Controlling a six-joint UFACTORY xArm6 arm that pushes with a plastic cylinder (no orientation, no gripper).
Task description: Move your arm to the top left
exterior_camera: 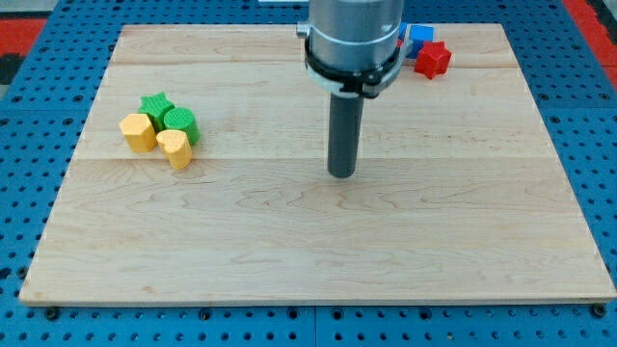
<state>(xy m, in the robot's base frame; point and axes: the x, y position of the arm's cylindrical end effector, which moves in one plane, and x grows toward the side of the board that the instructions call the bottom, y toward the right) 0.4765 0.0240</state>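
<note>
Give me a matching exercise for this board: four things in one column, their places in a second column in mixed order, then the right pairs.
Things:
1. my tip
2. red star block
3. green star block
4. blue block

Places:
A. at the view's top, partly hidden behind the arm
B. near the middle of the board, touching no block
C. in the cluster with the yellow blocks at the view's left
D. near the top edge, right of the arm and just below the blue one

Pairs: 1-B, 2-D, 3-C, 4-A
</note>
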